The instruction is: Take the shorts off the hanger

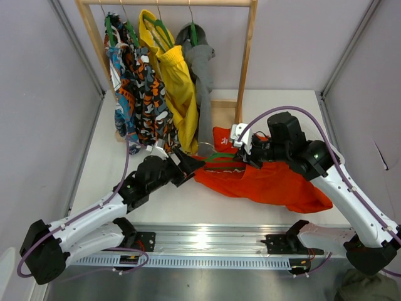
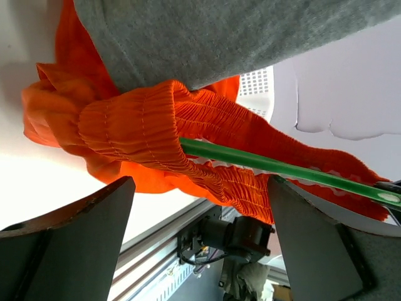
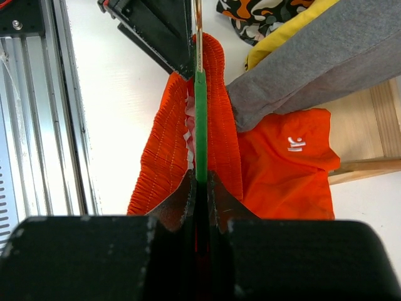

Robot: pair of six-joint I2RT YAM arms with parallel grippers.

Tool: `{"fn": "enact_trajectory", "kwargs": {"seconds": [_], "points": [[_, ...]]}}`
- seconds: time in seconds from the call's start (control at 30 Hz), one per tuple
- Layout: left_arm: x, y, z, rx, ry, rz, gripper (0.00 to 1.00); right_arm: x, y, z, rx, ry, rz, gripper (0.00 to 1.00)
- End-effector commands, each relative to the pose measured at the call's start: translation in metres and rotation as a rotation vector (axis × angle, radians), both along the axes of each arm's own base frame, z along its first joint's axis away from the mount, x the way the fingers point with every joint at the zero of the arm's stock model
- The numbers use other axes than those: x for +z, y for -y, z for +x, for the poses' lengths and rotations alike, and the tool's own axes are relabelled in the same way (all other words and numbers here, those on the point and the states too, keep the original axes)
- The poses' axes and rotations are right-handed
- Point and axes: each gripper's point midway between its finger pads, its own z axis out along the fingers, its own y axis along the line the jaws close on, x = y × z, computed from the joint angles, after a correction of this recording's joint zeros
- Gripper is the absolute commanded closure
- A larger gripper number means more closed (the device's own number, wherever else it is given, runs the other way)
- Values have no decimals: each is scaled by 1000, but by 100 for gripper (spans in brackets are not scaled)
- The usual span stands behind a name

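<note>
Closest to the lens, in the right wrist view, the right gripper has its two dark fingers pressed together on the green bar of the hanger, with no gap visible beside the bar. The surface is a white table, bounded at the near edge by an aluminium rail and enclosed by pale lilac walls at left, back and right. The shorts lie spread on the table right of centre, beneath the right arm. Their gathered elastic waistband is bunched around the hanger bar, which runs through it. A small white mark shows on the cloth in the right wrist view. The left gripper stands wide apart, its fingers either side of the waistband and bar; whether either pad touches the cloth cannot be told. Behind, a wooden rack carries patterned garments, yellow shorts and a grey garment. The grey garment hangs low over the work area and covers part of the orange cloth in both wrist views. A white basket shows only as a perforated corner behind the shorts. The hanger's silver hook points toward the left gripper; its end runs out of the top of the right wrist view.
</note>
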Motion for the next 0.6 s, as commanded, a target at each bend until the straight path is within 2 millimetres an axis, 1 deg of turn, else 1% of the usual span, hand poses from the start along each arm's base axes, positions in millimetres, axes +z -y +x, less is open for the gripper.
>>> {"fn": "enact_trajectory", "kwargs": {"seconds": [0.0,0.03,0.07,0.17,0.23,0.27,0.33,0.37,0.43,0.47,0.5,0.53,0.57], "points": [[8,-5,8,55,15,8,7,27,-5,-2,31,84,66,100],[7,-5,9,59,9,7,7,27,-5,-3,37,80,66,100],[-4,-7,7,61,-28,36,10,31,-5,-4,37,85,73,100],[-19,-9,7,76,-76,72,15,34,-5,-7,47,81,80,100],[-21,-10,11,91,-78,85,17,37,-4,-10,55,77,86,100],[-27,-11,10,95,-86,97,19,37,-5,-12,64,73,91,100],[-29,-14,14,117,-78,109,25,37,-3,-13,67,69,91,100],[-28,-16,15,126,-77,113,34,36,-2,-13,65,70,89,100],[-28,-22,18,152,-59,137,45,37,2,-11,50,82,83,100],[-28,-26,19,165,-56,151,57,37,4,-10,46,95,74,100],[-28,-31,21,176,-44,177,64,35,8,-8,33,103,59,100],[-32,-38,21,192,-47,207,71,39,12,-8,30,122,55,100],[-31,-45,23,222,-33,225,85,38,14,-9,36,126,41,100]]}}
